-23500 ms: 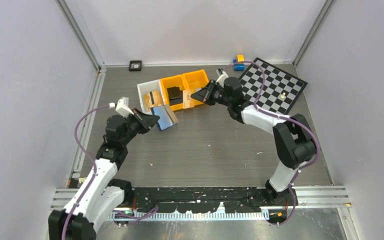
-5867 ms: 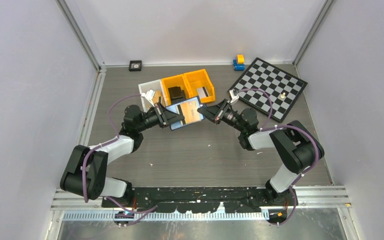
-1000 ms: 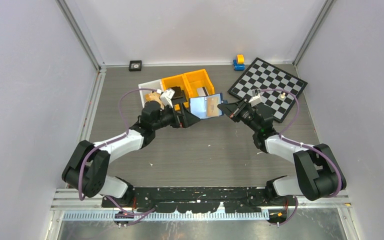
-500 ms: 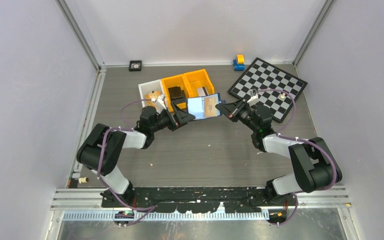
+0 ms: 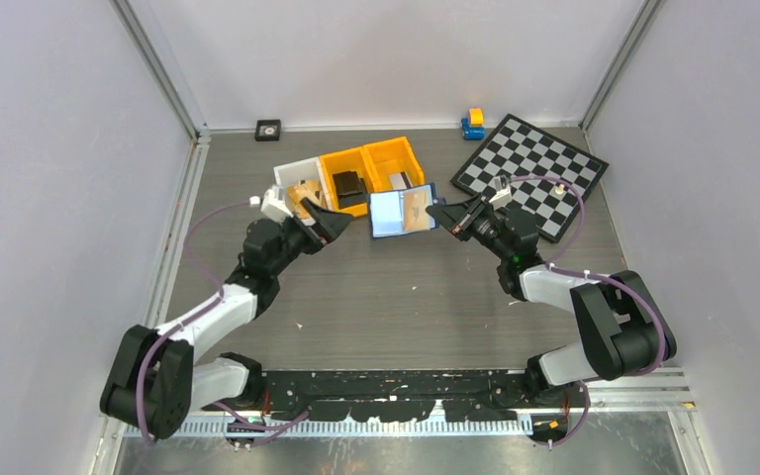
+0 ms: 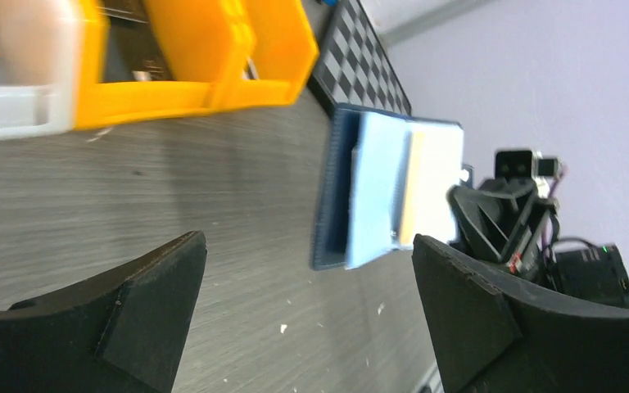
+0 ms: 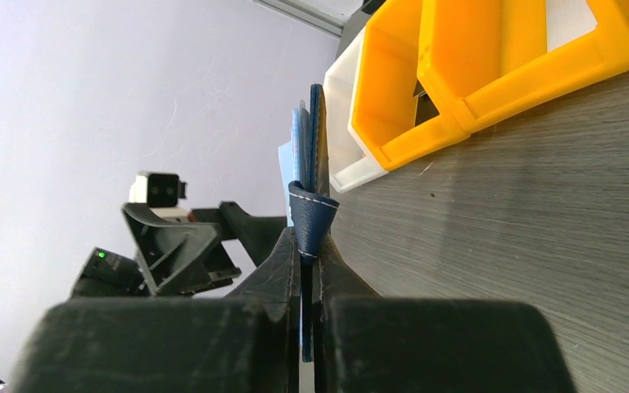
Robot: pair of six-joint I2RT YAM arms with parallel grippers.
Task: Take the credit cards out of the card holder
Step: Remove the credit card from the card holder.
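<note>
Right wrist view: seeing card holder (image 7: 314, 214) edge-on only, pockets hidden, no spotting credit cards (image 6: 405, 192) here. Missing right gripper (image 7: 307, 250) body below bottom edge. Left wrist view: cropped at bottom corners, left gripper (image 6: 307, 246) fingers (image 6: 131, 311); blurred and cut at left edge, white bin (image 6: 8, 110); cut at top, orange bins (image 6: 196, 57). Catching only tan sliver of cards inside pocket, rest tucked away. From above: can't make out small piece (image 5: 559, 185) on checkerboard (image 5: 532, 163), too tiny.

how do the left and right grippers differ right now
The left gripper has its jaws wide open and empty; the right gripper has its jaws shut on the edge of the card holder. The left gripper is apart from the card holder; the right gripper grips it. Both are black and point towards it.
</note>
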